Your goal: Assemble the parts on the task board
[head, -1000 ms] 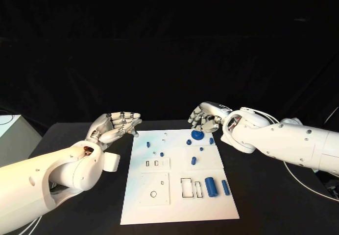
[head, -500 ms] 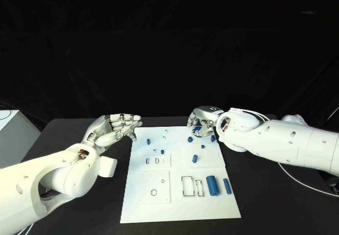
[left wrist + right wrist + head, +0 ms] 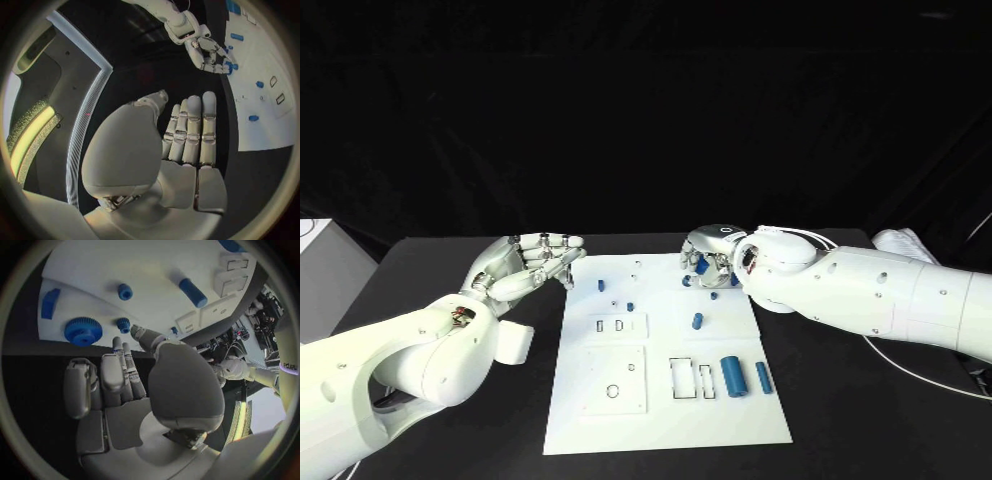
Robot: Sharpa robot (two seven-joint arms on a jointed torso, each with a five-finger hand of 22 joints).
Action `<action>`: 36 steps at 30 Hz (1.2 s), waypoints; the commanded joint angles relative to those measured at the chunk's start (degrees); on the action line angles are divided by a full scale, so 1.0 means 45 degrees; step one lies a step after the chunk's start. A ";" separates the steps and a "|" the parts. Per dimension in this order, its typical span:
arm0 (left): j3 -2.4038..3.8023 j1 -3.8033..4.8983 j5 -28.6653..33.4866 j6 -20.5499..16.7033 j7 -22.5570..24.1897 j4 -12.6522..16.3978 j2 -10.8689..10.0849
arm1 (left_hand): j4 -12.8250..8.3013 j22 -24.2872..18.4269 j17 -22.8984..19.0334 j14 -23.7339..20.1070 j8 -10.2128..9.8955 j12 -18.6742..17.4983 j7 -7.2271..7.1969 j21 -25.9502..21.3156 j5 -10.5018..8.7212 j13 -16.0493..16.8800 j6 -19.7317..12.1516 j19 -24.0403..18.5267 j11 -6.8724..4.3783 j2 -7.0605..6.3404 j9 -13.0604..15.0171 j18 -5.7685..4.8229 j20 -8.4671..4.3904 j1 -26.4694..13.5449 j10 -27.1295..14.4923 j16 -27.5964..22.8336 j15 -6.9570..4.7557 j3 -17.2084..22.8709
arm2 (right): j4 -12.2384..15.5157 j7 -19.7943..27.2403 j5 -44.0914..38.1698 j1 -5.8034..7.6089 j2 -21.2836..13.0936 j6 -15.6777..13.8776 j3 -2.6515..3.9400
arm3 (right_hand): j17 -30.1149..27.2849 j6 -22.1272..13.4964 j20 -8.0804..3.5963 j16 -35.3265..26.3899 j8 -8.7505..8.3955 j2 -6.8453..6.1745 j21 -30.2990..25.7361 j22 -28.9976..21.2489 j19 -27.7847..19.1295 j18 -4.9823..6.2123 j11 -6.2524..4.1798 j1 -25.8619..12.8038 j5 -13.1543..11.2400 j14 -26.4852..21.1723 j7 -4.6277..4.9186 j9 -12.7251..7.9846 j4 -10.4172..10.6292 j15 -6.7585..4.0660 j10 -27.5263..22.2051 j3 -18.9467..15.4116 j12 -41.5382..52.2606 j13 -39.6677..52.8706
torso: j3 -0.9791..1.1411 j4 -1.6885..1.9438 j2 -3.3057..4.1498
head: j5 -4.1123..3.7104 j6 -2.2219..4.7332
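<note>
Right now the right hand (image 3: 710, 252) hovers over the far edge of the task board (image 3: 661, 400), fingers (image 3: 125, 371) curled, gripping nothing. Just below those fingertips sits the blue gear (image 3: 82, 331), lying flat, with a small blue peg (image 3: 123, 324) beside it — the gear under the hand, not ahead of it. Left hand (image 3: 528, 262) waits off the board's far-left corner above the bench (image 3: 834, 420), fingers loosely curled, empty. Right hand's clearly the nearer one for that gear.
</note>
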 commanded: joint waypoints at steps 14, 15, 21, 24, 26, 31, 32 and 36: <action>0.0018 0.0039 -0.0076 0.0293 0.0001 -0.0002 0.0001 | 0.0006 0.0029 0.0019 0.0058 0.0035 -0.0050 0.0006 0.0098 -0.0055 0.0012 -0.0132 -0.0091 0.0007 0.0000 0.0014 0.0152 0.0017 -0.0122 -0.0010 0.0071 0.0017 0.0063 | -0.0218 -0.0297 -0.0404 -0.0071 0.0175 0.0370 -0.0006 | 0.0150 -0.0046 0.0085 0.0259 -0.0029 0.0097 0.0152 0.0160 0.0060 -0.0250 0.0021 0.0013 0.0065 0.0298 0.0032 0.0082 0.0140 0.0075 -0.0167 -0.0135 -0.0016 0.0005 | -0.0018 0.0102 0.0140 | -0.0031 0.0053; 0.0019 0.0039 -0.0076 0.0297 -0.0002 -0.0005 0.0002 | 0.0006 0.0029 0.0019 0.0058 0.0035 -0.0050 0.0006 0.0098 -0.0055 0.0012 -0.0132 -0.0091 0.0007 0.0000 0.0014 0.0152 0.0017 -0.0122 -0.0010 0.0071 0.0017 0.0063 | -0.0220 -0.0299 -0.0406 -0.0072 0.0182 0.0373 -0.0006 | 0.0196 -0.0024 0.0095 0.0315 -0.0019 0.0144 0.0190 0.0215 0.0075 -0.0258 0.0023 0.0010 0.0120 0.0304 0.0034 0.0099 0.0174 0.0076 -0.0148 -0.0127 -0.0006 0.0010 | -0.0022 0.0111 0.0143 | -0.0041 0.0053; 0.0021 0.0041 -0.0076 0.0315 -0.0024 -0.0008 0.0001 | 0.0006 0.0045 0.0019 0.0056 0.0031 -0.0055 0.0009 0.0123 -0.0055 0.0013 -0.0143 -0.0102 0.0010 0.0002 0.0017 0.0152 0.0020 -0.0127 -0.0022 0.0083 0.0020 0.0068 | -0.0232 -0.0277 -0.0395 -0.0101 0.0233 0.0445 -0.0006 | 0.0231 0.0021 0.0105 0.0367 0.0003 0.0210 0.0215 0.0250 0.0076 -0.0260 0.0016 0.0026 0.0155 0.0304 0.0024 0.0126 0.0206 0.0074 -0.0102 -0.0092 0.0008 0.0018 | -0.0024 0.0105 0.0182 | -0.0037 0.0050; 0.0022 0.0042 -0.0076 0.0330 -0.0039 -0.0009 0.0002 | 0.0006 0.0057 0.0019 0.0057 0.0029 -0.0059 0.0012 0.0141 -0.0053 0.0014 -0.0148 -0.0110 0.0011 0.0009 0.0019 0.0152 0.0022 -0.0132 -0.0029 0.0094 0.0021 0.0074 | -0.0249 -0.0268 -0.0387 -0.0135 0.0259 0.0499 -0.0006 | 0.0285 0.0109 0.0109 0.0439 0.0052 0.0293 0.0262 0.0318 0.0090 -0.0268 -0.0002 0.0034 0.0173 0.0307 0.0001 0.0170 0.0253 0.0062 -0.0019 -0.0031 0.0026 0.0028 | -0.0026 0.0110 0.0188 | -0.0044 0.0043; 0.0022 0.0043 -0.0076 0.0336 -0.0046 -0.0009 0.0001 | 0.0006 0.0057 0.0019 0.0057 0.0029 -0.0059 0.0012 0.0141 -0.0053 0.0014 -0.0148 -0.0110 0.0011 0.0009 0.0019 0.0152 0.0022 -0.0132 -0.0029 0.0094 0.0021 0.0074 | -0.0252 -0.0267 -0.0384 -0.0144 0.0262 0.0525 -0.0006 | 0.0318 0.0164 0.0109 0.0482 0.0083 0.0328 0.0300 0.0374 0.0108 -0.0276 -0.0015 0.0045 0.0180 0.0310 -0.0012 0.0198 0.0269 0.0051 0.0043 0.0011 0.0039 0.0034 | -0.0031 0.0110 0.0188 | -0.0043 0.0042; 0.0023 0.0044 -0.0076 0.0349 -0.0073 -0.0017 -0.0003 | 0.0006 0.0063 0.0019 0.0059 0.0029 -0.0060 0.0013 0.0152 -0.0052 0.0014 -0.0150 -0.0114 0.0012 0.0015 0.0021 0.0152 0.0023 -0.0133 -0.0032 0.0100 0.0022 0.0079 | -0.0263 -0.0295 -0.0387 -0.0161 0.0266 0.0617 -0.0006 | 0.0478 0.0389 0.0076 0.0677 0.0228 0.0513 0.0459 0.0612 0.0188 -0.0316 -0.0097 0.0120 0.0205 0.0332 -0.0095 0.0324 0.0311 -0.0013 0.0353 0.0240 0.0087 0.0065 | -0.0039 0.0132 0.0203 | -0.0051 0.0064; 0.0023 0.0044 -0.0076 0.0353 -0.0080 -0.0020 -0.0004 | 0.0006 0.0076 0.0020 0.0062 0.0028 -0.0063 0.0016 0.0173 -0.0050 0.0016 -0.0154 -0.0122 0.0014 0.0027 0.0024 0.0152 0.0026 -0.0135 -0.0037 0.0113 0.0023 0.0088 | -0.0264 -0.0308 -0.0395 -0.0163 0.0267 0.0642 -0.0006 | 0.0523 0.0442 0.0063 0.0728 0.0266 0.0565 0.0501 0.0676 0.0212 -0.0328 -0.0119 0.0157 0.0216 0.0340 -0.0115 0.0358 0.0303 -0.0031 0.0427 0.0306 0.0095 0.0072 | -0.0041 0.0134 0.0207 | -0.0050 0.0068; 0.0023 0.0045 -0.0076 0.0368 -0.0099 -0.0029 -0.0006 | 0.0006 0.0076 0.0020 0.0062 0.0028 -0.0063 0.0016 0.0173 -0.0050 0.0016 -0.0154 -0.0122 0.0014 0.0027 0.0024 0.0152 0.0026 -0.0135 -0.0037 0.0113 0.0023 0.0088 | -0.0276 -0.0367 -0.0457 -0.0166 0.0266 0.0701 -0.0006 | 0.0559 0.0532 0.0028 0.0792 0.0346 0.0714 0.0574 0.0788 0.0246 -0.0347 -0.0162 0.0296 0.0172 0.0342 -0.0148 0.0444 0.0239 -0.0067 0.0563 0.0516 0.0081 0.0076 | -0.0041 0.0141 0.0222 | -0.0055 0.0081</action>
